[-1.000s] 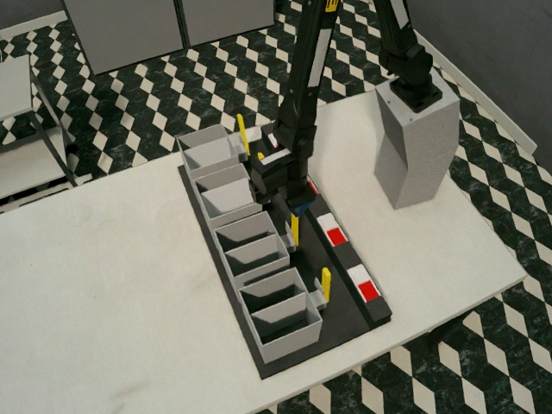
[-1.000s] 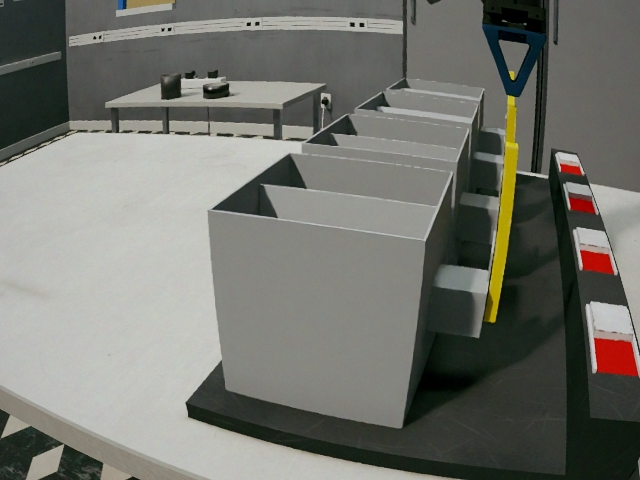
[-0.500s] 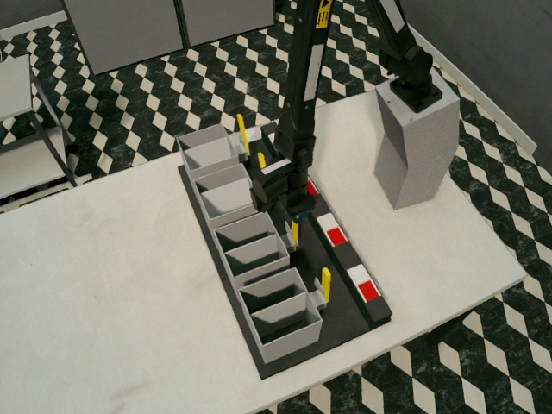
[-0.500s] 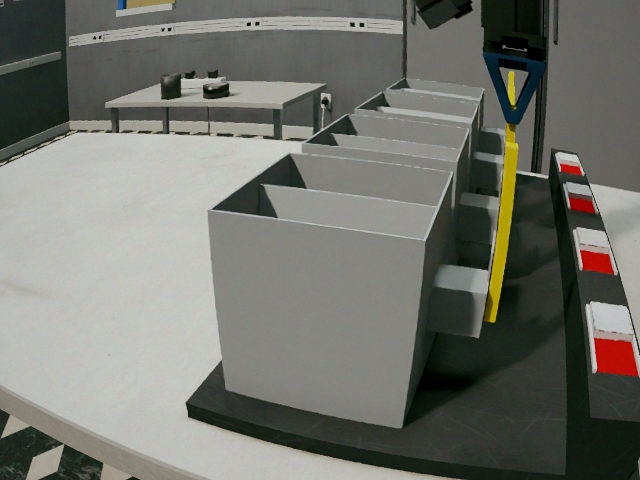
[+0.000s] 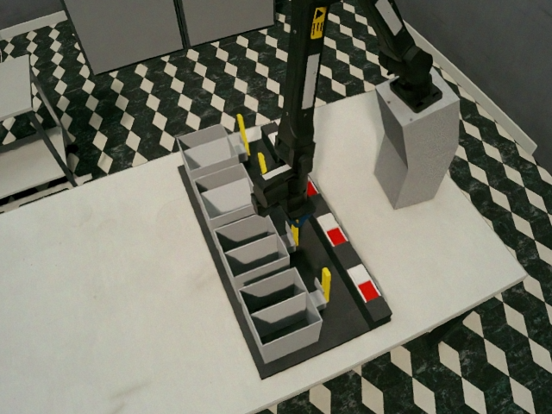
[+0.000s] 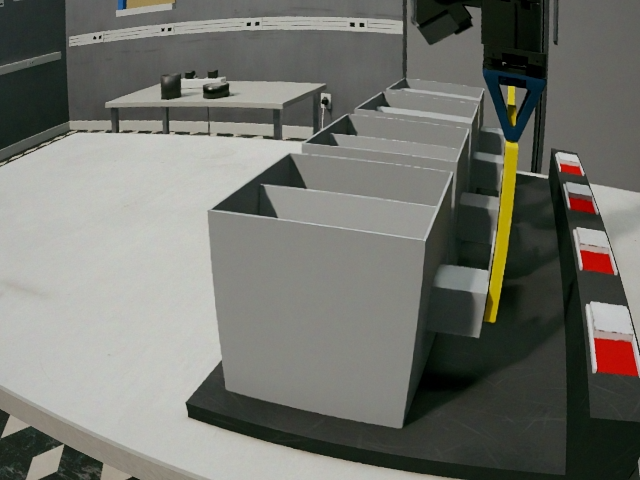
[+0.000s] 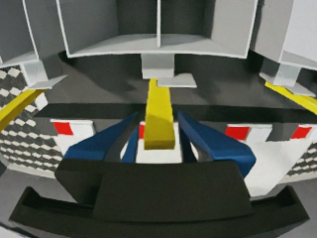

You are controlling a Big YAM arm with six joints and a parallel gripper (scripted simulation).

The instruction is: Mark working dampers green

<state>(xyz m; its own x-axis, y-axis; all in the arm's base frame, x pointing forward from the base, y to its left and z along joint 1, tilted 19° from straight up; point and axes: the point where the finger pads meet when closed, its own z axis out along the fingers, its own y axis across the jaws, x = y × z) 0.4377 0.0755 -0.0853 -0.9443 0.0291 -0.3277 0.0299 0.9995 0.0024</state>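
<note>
Four grey box dampers stand in a row on a dark board (image 5: pixel 343 314) (image 6: pixel 491 413), each with a yellow lever on its side. My gripper (image 5: pixel 297 222) (image 6: pixel 512 129) (image 7: pixel 158 117) hangs over the second damper from the near end (image 5: pixel 252 249). Its blue fingers straddle the top of that damper's lever (image 5: pixel 294 235) (image 7: pixel 158 113), partly apart, with a gap on each side in the wrist view. The slider rail (image 5: pixel 378 310) (image 6: pixel 573 289) runs along the right. The nearest slider (image 5: pixel 369 290) (image 6: pixel 615 356), the second (image 5: pixel 336 235) (image 6: pixel 596 260) and the third (image 5: pixel 311 188) (image 6: pixel 581 204) show red beside white covers. The farthest (image 6: pixel 570 167) also shows red.
The nearest damper (image 5: pixel 280 311) (image 6: pixel 320 289) has its lever (image 5: pixel 326 283) (image 6: pixel 498 242) upright. The two far levers (image 5: pixel 242 127) (image 5: pixel 261 162) stand behind the arm. The arm's grey pedestal (image 5: pixel 417 147) stands at the table's right. A side table with dark objects (image 6: pixel 217 93) is far behind.
</note>
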